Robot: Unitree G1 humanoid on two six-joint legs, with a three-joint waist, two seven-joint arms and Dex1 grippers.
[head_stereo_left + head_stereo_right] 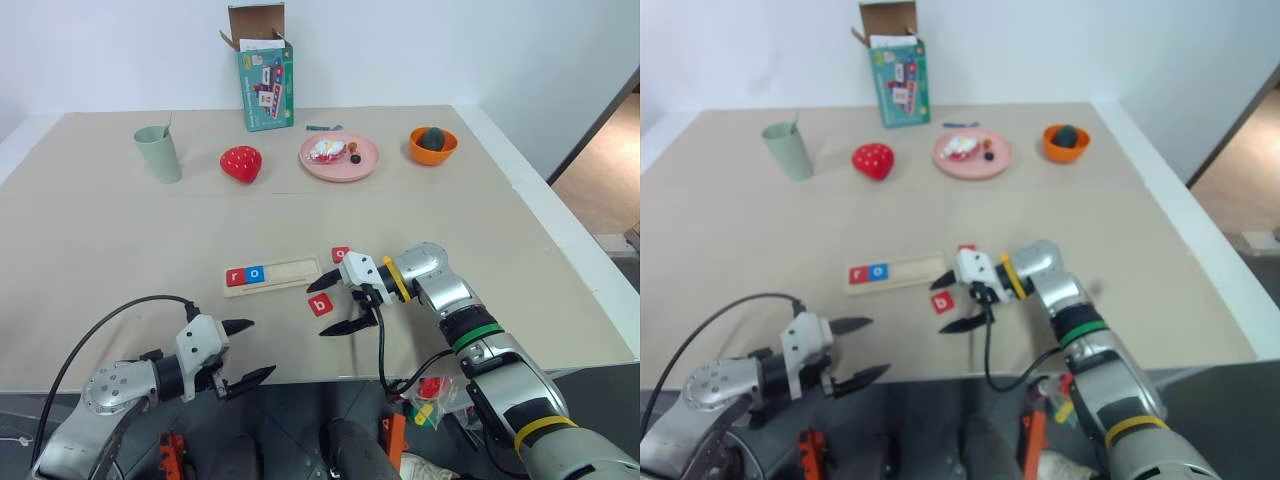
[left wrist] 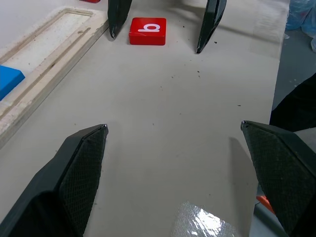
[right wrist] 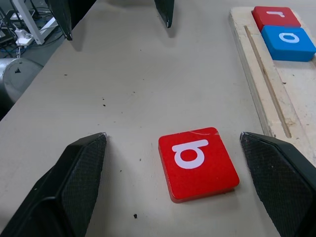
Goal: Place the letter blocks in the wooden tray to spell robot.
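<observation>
my right claw (image 1: 335, 305) open astride red b block (image 1: 320, 305) on bench (image 1: 120, 240) | r, o blocks in wooden tray (image 1: 295, 270) | my left claw (image 1: 250, 352) open, empty

The table (image 1: 120, 230) is plain beige; the wooden tray (image 1: 295, 268) is pale, bare wood; in it sit a red block with a white r (image 1: 236, 277) and a blue block with a white o (image 1: 255, 273); a red block with a white b (image 1: 320, 305) lies on the table; another red block (image 1: 341, 254) shows its corner; the strawberry toy (image 1: 241, 163) is red with pale dots; the plate (image 1: 362, 166) is pink; the cup (image 1: 159, 154) is pale green; the bowl (image 1: 433, 146) is orange; the box (image 1: 264, 85) is teal.
</observation>
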